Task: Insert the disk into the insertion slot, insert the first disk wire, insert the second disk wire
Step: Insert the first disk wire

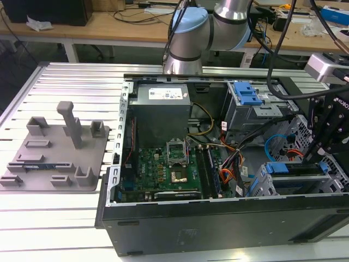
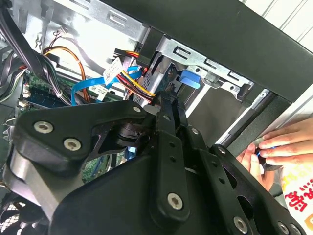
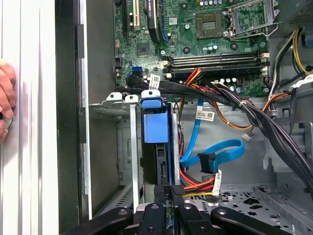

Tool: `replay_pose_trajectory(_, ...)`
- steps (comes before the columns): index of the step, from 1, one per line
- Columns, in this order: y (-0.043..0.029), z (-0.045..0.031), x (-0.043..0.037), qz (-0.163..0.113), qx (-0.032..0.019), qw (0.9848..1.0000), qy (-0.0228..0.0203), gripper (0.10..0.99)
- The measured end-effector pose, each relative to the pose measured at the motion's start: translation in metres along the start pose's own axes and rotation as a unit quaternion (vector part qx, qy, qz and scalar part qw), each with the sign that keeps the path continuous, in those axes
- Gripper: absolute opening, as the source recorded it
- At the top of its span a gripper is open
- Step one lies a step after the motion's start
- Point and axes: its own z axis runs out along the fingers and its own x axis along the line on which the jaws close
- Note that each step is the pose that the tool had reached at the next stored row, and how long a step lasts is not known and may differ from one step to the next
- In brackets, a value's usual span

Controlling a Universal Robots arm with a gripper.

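gripper (image 3: 170, 192) matt black, disk (image 3: 155, 125) framed in glossy blue plastic, insertion slot (image 3: 124, 100) dull grey sheet metal, case (image 1: 218, 218) matt black, table (image 1: 65, 82) ribbed brushed aluminium, fixture (image 1: 54, 147) at 9 o'clock of case matt grey plastic

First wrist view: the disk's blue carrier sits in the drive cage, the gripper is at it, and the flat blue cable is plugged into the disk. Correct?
No: in the first wrist view the flat blue cable loops free beside the drive cage, its connector unplugged. The disk and gripper are as stated.

Exterior view — elevated, wrist views — close
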Motion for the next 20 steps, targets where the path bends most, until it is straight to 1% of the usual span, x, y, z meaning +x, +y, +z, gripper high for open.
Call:
replay_pose_trajectory(6,-0.0002,0.0034,-0.0002,-0.001,0.0001,1.0000,0.0001,0.165)
replay_pose_trajectory(15,-0.0004,0.0051,-0.0004,-0.004,0.0005,1.0000,0.0006,0.165)
replay_pose_trajectory(20,-0.0006,0.0076,-0.0007,-0.009,0.0012,1.0000,0.0009,0.165)
